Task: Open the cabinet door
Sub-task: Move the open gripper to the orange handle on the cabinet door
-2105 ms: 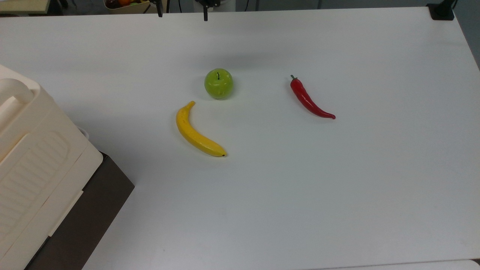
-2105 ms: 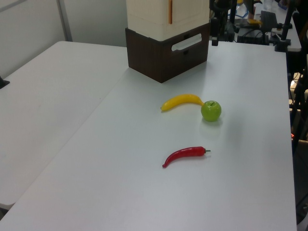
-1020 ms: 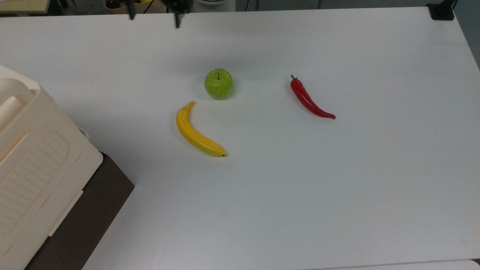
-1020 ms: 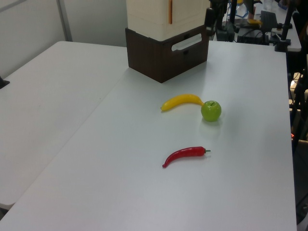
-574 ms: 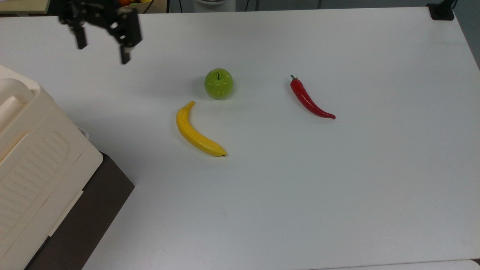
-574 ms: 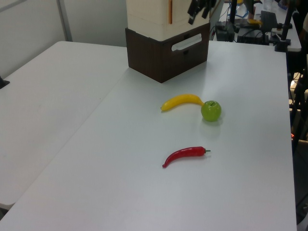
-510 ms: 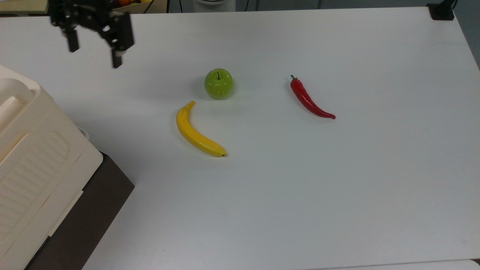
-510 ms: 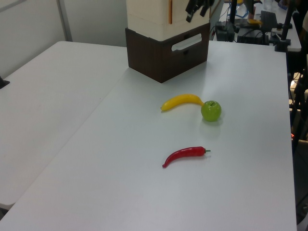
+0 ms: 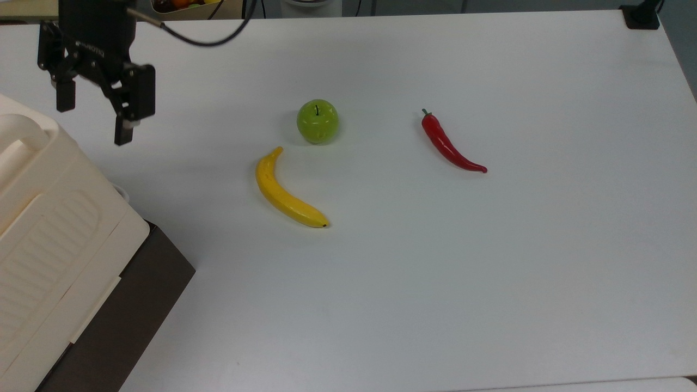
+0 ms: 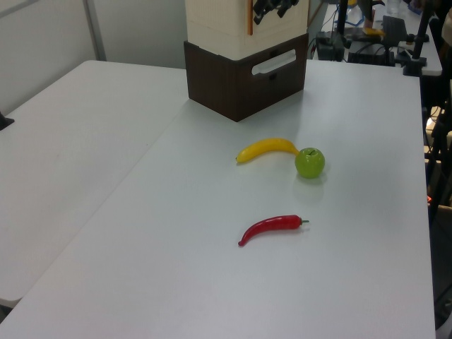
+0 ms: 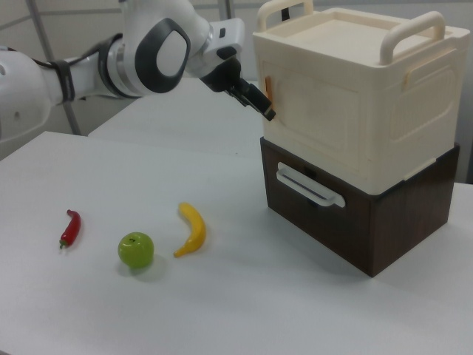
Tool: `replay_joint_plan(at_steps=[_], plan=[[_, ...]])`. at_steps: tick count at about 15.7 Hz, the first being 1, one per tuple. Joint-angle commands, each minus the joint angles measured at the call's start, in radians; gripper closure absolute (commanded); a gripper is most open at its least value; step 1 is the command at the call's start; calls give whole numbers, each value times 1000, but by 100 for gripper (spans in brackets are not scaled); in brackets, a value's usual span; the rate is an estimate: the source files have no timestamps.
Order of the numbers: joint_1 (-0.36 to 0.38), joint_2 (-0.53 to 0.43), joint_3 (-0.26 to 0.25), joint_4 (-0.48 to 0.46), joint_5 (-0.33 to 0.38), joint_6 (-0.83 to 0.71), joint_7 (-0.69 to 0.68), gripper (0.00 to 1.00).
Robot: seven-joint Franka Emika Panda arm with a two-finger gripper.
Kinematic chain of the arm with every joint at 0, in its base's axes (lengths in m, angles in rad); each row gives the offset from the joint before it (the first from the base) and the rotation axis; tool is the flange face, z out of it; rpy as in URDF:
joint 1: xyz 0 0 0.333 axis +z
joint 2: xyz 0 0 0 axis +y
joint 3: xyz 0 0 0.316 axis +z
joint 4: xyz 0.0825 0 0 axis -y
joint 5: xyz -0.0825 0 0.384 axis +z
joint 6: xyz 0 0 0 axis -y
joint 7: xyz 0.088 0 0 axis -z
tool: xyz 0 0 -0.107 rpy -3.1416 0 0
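Reaching level toward the cabinet door (image 11: 314,111), arm outstretched, end effector (image 9: 92,121) spread wide, holding nothing

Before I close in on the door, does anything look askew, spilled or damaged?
Nothing stands out. The cabinet sits square on its dark brown base, its door shut. The banana, apple and chilli lie apart on the table, and the open gripper hangs near the cabinet.

Light: bright, even, from overhead.
Shadows: soft, faint patch on the desk (image 9: 381,305) below the gripper (image 9: 93,121).
Glare: mild sheen on the desk, away from the gripper.
Focus: slightly soft throughout.
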Motion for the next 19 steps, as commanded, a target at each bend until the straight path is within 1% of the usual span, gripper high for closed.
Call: replay_joint_plan(at_steps=[1, 3, 5, 7, 9, 14, 17, 18, 19], plan=[[17, 50, -6, 48, -54, 51, 71, 0], [20, 82, -6, 91, -57, 53, 81, 2], [20, 93, -6, 99, -59, 64, 85, 3], [22, 95, -5, 99, -72, 100, 85, 11], [22, 95, -6, 97, -77, 102, 85, 22], [23, 92, -5, 90, -102, 101, 82, 57], [25, 84, -3, 80, -112, 101, 78, 74], [25, 83, -5, 77, -112, 99, 76, 75], [25, 83, -3, 77, -114, 99, 76, 80]])
